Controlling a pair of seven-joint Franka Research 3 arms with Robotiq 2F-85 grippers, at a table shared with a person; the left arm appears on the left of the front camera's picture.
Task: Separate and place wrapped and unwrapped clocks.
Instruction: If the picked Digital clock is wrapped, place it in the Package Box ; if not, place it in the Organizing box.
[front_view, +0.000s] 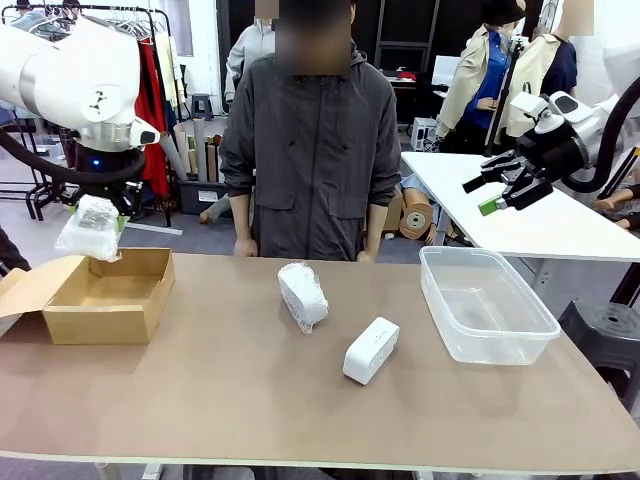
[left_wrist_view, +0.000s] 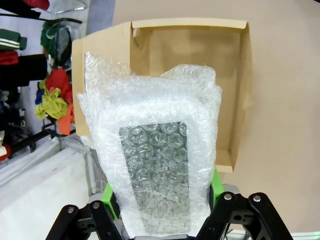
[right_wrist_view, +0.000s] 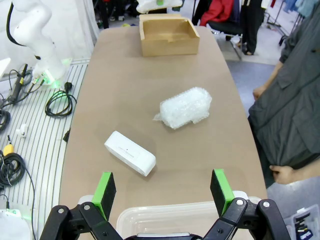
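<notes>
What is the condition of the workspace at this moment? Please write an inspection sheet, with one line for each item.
Surface: brown table, flat, no spills seen.
Job's things: held wrapped clock in the air above the cardboard box; second wrapped clock lying mid-table; bare clock lying near it, apart; plastic tub with nothing in it.
Clutter: nothing seen.
Pincers: left pincer shut on the held wrapped clock; right pincer open, raised near the tub.
Cables: loose coils on the white platform beside the table.
Surroundings: person standing at the far side; clothes rack behind.
</notes>
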